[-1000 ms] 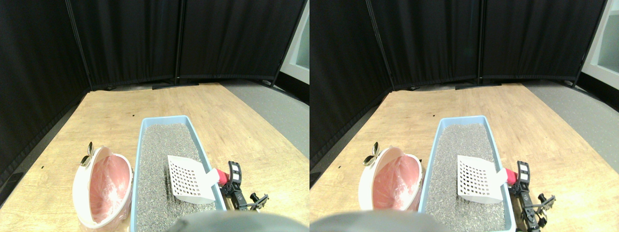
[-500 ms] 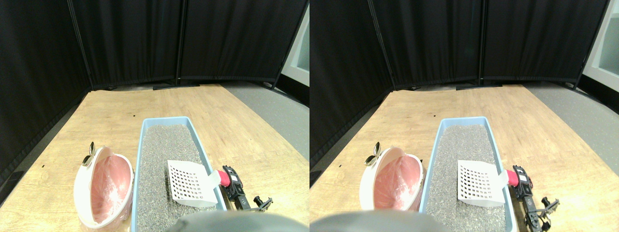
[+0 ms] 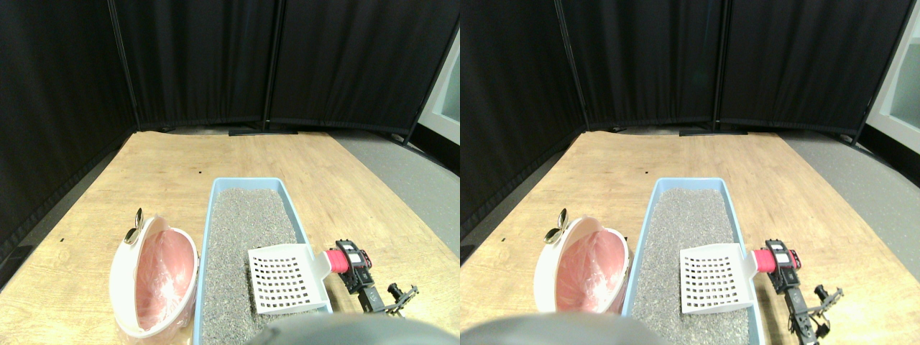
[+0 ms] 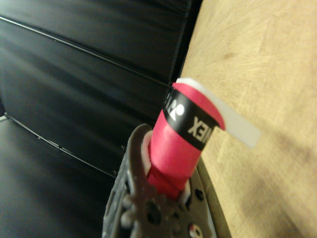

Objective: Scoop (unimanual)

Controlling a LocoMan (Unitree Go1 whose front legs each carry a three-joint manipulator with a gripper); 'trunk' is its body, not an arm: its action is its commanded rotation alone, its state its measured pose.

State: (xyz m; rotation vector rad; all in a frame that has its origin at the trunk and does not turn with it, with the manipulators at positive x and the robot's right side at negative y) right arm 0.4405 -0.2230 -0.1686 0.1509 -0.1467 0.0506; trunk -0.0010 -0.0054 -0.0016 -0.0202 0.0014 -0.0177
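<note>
I've got the right gripper [image 3: 350, 260] closed around the red wrapped handle [image 3: 336, 261] of the white slotted scoop [image 3: 284, 281]; in the wrist view the handle [image 4: 181, 141] sits seated in the dark jaw frame, so I read it as a firm hold.

The scoop's blade lies over the grey litter [image 3: 241, 237] inside the blue litter tray [image 3: 210, 215], near the tray's right wall and toward its near end. Whether the blade edge touches the litter or floats just above, I can't tell.

Key relation: the scoop's long axis runs crosswise to the tray, handle out over the right wall, blade pointing left from the gripper toward the tray's middle. The tray's long axis runs away from the robot.

The white bin with pink liner [image 3: 154, 280] sits on the wooden floor just beside the tray's left wall, near end. Nothing visible in the blade, so I judge the scoop itself not yet done; the next move likely goes upward, away from the litter.
</note>
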